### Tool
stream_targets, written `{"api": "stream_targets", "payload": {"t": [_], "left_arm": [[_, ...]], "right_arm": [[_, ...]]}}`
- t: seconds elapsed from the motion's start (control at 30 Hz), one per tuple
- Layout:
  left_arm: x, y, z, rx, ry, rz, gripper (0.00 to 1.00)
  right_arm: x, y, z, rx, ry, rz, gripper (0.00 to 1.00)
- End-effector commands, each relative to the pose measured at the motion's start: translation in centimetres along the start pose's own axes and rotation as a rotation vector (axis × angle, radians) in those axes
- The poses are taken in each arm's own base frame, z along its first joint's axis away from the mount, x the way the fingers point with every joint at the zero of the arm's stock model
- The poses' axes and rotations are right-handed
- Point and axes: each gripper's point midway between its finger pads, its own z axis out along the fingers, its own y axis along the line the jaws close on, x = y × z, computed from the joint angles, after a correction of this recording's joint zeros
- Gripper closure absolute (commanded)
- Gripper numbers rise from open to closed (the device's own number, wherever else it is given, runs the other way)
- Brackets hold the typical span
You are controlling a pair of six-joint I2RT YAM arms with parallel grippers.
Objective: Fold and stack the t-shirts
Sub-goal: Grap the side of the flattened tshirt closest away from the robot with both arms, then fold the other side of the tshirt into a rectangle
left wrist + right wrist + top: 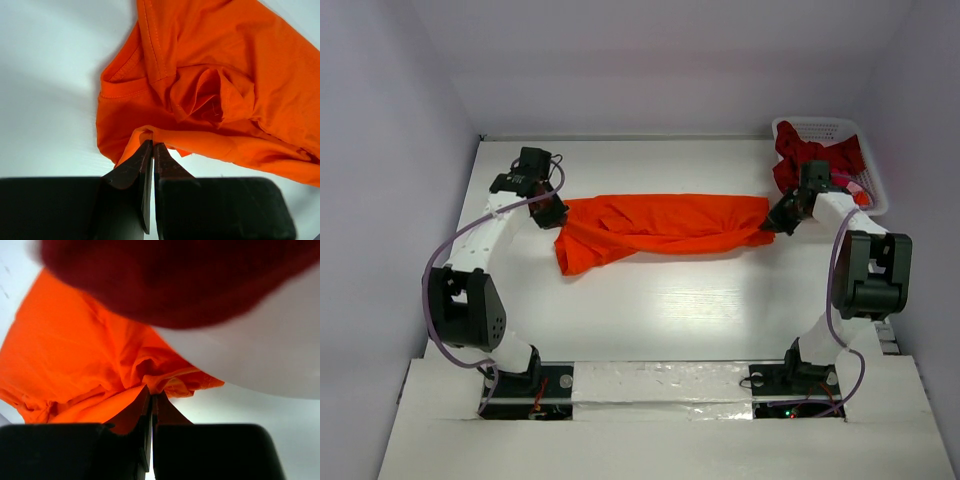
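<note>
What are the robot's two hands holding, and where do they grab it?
Both hold the orange-red t-shirt, spread between them. The left gripper pinches a folded edge at one end; the right gripper pinches bunched cloth at the other end.

The white table (660, 310) is smooth and faintly glossy, with walls on three sides. An orange-red t-shirt (660, 225) lies across its far half, drawn out long from left to right, creased and bunched, its left end broader and sagging toward the near side. A white plastic lattice basket (815, 127) sits in the far right corner, well apart from the shirt's left end and just beyond its right end.
</note>
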Motion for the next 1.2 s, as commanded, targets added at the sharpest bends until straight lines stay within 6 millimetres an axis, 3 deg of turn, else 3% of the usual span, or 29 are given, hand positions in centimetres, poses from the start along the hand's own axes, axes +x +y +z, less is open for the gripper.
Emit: {"api": "stream_targets", "payload": {"t": [0.0,0.23,0.4,0.73,1.0,1.17], "left_arm": [[-1.6,-0.7,-0.7,0.02,-0.038,0.002,1.0],[-1.6,-0.3,0.1,0.008,-0.032,-0.004,1.0],[-2.0,-0.2,0.5,0.003,-0.034,-0.012,1.0],[-3.5,-0.6,1.5,0.019,-0.022,-0.023,1.0],[-4.6,-0.4,2.8,0.004,-0.021,-0.026,1.0],[-4.8,-0.3,4.0,0.003,-0.012,-0.03,1.0]], "right_arm": [[-2.2,1.2,-1.1,-0.007,-0.052,-0.065,1.0],[-4.2,3.0,-1.3,-0.03,-0.064,-0.111,1.0],[-4.4,3.8,-0.5,-0.056,-0.026,-0.13,1.0],[-4.5,3.1,2.2,-0.042,0.025,-0.148,1.0],[-6.2,3.8,2.7,-0.028,0.01,-0.169,1.0],[-6.2,3.8,3.6,-0.009,0.021,-0.184,1.0]]}}
